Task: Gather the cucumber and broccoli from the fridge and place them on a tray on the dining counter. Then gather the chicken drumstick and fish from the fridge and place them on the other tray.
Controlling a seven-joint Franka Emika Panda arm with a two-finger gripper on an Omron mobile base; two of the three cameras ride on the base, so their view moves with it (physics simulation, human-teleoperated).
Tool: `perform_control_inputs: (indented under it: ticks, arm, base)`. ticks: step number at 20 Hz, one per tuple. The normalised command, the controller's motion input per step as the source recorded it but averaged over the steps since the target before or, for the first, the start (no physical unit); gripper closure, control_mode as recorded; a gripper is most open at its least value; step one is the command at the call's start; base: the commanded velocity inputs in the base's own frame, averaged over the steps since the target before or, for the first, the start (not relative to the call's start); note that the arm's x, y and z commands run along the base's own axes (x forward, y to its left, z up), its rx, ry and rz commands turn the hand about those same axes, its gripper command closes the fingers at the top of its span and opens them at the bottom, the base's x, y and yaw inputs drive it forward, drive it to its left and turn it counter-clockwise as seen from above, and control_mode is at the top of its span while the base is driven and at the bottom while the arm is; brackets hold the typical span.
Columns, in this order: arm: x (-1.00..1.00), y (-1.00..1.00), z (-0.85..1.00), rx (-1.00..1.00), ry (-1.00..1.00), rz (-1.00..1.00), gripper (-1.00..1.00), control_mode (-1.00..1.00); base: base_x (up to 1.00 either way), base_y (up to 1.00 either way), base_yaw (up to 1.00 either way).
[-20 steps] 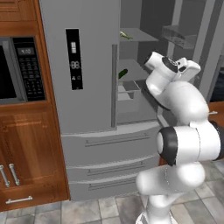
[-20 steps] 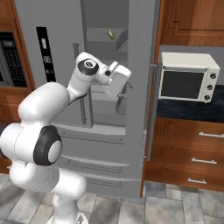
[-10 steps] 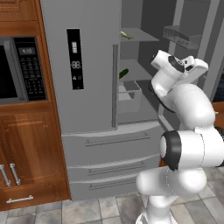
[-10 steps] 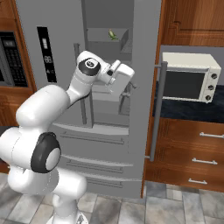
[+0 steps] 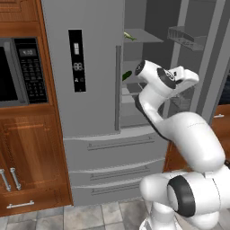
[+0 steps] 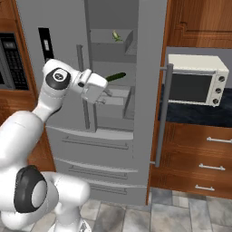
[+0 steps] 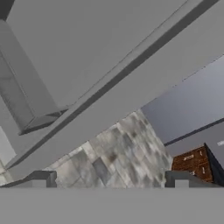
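The fridge (image 5: 92,112) stands with its left door shut and its right door (image 6: 152,77) swung open. The dark green cucumber (image 5: 127,75) lies on a middle shelf (image 6: 116,77). A small yellow-green thing (image 6: 117,35) rests on the shelf above; I cannot tell what it is. My gripper (image 6: 105,93) hangs in the doorway, just below and left of the cucumber, apart from it. In the hand view my gripper (image 7: 112,180) is open with nothing between its fingertips (image 7: 42,178), looking down past the grey door at the floor tiles.
A built-in microwave (image 5: 18,67) and wooden cabinets (image 5: 31,161) flank the fridge on the left. A white toaster oven (image 6: 197,79) sits on a dark counter to the right, over wooden drawers (image 6: 199,163). The open door's long handle (image 6: 162,113) juts toward me.
My hand swung a little toward the open door, then drew back and lower into the doorway. The jaws stay wide apart. The cucumber has not moved.
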Motion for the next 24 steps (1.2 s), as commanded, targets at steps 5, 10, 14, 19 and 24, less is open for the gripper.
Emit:
perform_control_inputs:
  ticks: [5,10,14,19,24]
  arm:
    - [0.00,1.00,0.00,0.07,-0.18,0.19,-1.00,-1.00]
    - [0.11,1.00,0.02,0.14,-0.20,0.22,-1.00,-1.00]
    - [0.23,0.91,0.14,0.20,-0.19,0.22,-1.00,-1.00]
    - [0.44,0.58,0.20,0.26,-0.15,0.25,-1.00,-1.00]
    - [0.47,0.09,0.27,0.19,-0.03,0.21,-1.00,-1.00]
  base:
    - [0.00,0.00,0.00]
    - [0.00,0.00,0.00]
    - [0.00,0.00,0.00]
    - [0.00,0.00,0.00]
    - [0.00,0.00,0.00]
